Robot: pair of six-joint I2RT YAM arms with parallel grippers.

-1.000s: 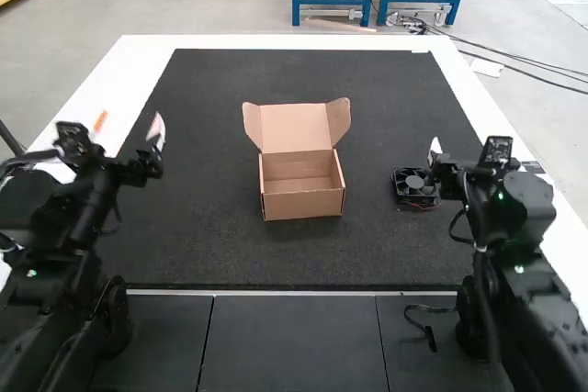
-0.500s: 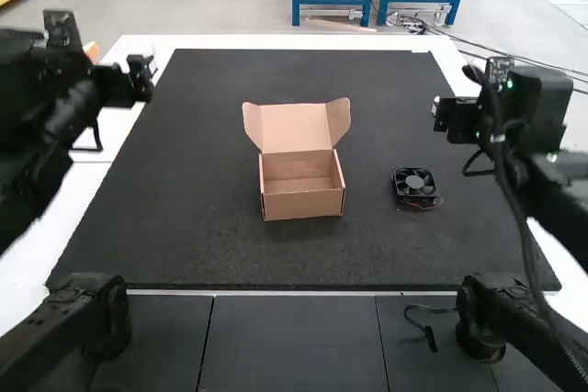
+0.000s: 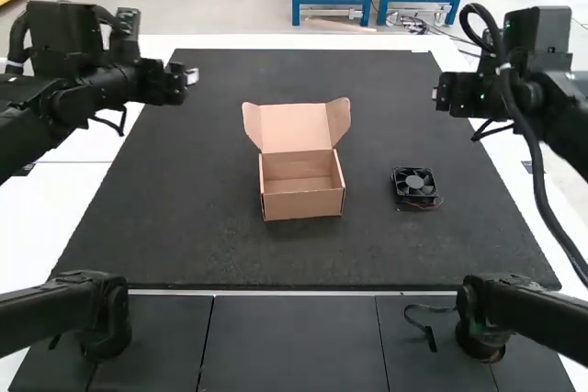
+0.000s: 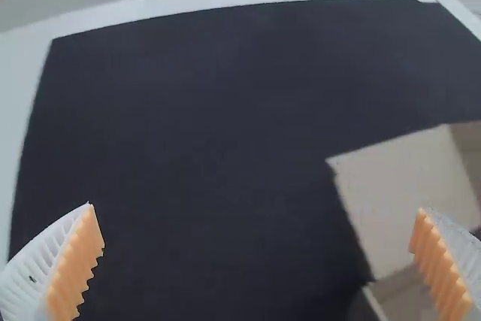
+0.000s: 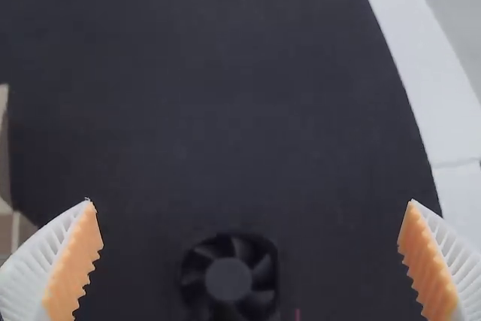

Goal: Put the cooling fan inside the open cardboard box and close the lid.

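The open cardboard box stands in the middle of the black mat, its lid upright at the back. The black cooling fan lies flat on the mat right of the box. My left gripper hangs above the mat's far left, pointing toward the box, and is open with nothing in it. In the left wrist view, the left gripper looks down on the mat and part of the box's flap. My right gripper hovers high beyond the fan. In the right wrist view, the right gripper is open and empty, with the fan below.
The black mat covers most of the white table. A red wire trails from the fan's front edge. The arms' bases sit at the near corners.
Both arms have risen from low positions near the table's front sides. The left gripper moved toward the box's far left, and the right gripper lifted up and away from the fan.
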